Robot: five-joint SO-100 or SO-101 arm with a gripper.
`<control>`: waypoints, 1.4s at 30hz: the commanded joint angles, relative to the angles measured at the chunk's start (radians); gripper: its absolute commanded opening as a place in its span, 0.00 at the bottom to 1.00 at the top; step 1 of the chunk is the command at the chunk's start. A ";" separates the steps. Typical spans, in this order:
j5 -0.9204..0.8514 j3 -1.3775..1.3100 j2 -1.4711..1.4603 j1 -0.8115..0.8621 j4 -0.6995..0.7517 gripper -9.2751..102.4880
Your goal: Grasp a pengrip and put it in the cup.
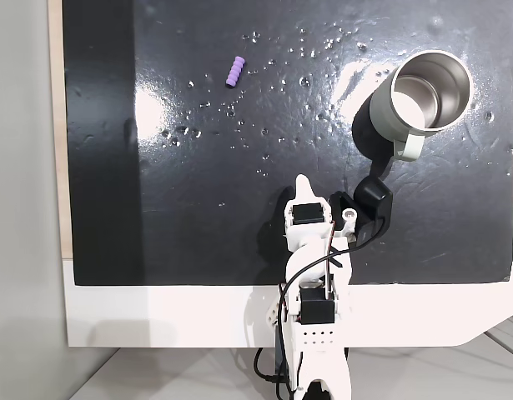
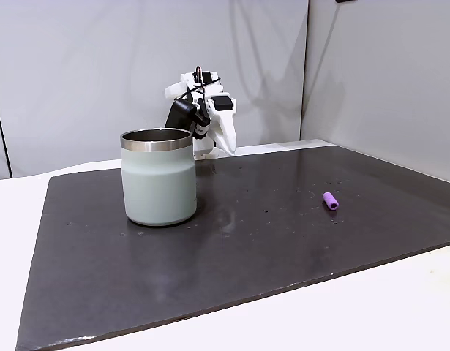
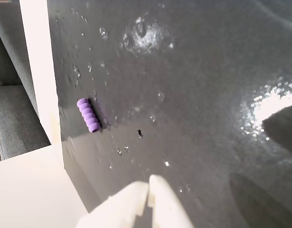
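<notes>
Dark glossy mat [image 1: 239, 167] covers most of a white table [image 1: 156, 317], with glare patches and scattered small specks or droplets across it. In a fixed view looking down, a pale wood strip runs along the mat's left edge; grey floor beyond. In a fixed view from the side, plain grey-white walls [image 2: 100, 66] stand behind the table, with a vertical seam to the right of the arm.

White arm [image 1: 314, 317] sits at the near edge of the mat in the top-down fixed view, folded back on itself, black cables looping over it. In the side view it is at the far edge, hunched behind the cup, tip pointing down toward the mat.

Cup [image 1: 423, 100] stands upright at far right in the top-down view, steel inside, pale outside, handle toward the arm. In the side view the cup [image 2: 158, 177] is at left, in front of the arm, well apart from the grip.

Gripper [image 3: 149, 187] shows at the bottom edge of the wrist view: two white fingertips pressed together, nothing between them, above bare mat.

Pen grip [image 1: 236, 72] lies on its side, far left of centre in the top-down view, well apart from cup and arm. In the wrist view the pen grip [image 3: 88, 114] lies near the mat's left edge, ribbed, lilac.
</notes>
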 commanded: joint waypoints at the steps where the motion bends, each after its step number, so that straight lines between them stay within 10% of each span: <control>1: -0.058 0.014 0.008 -0.060 -0.092 0.08; 19: -0.291 -0.057 -0.015 -0.123 -0.066 0.08; 42: -0.436 -0.976 -1.460 -0.183 -0.202 0.08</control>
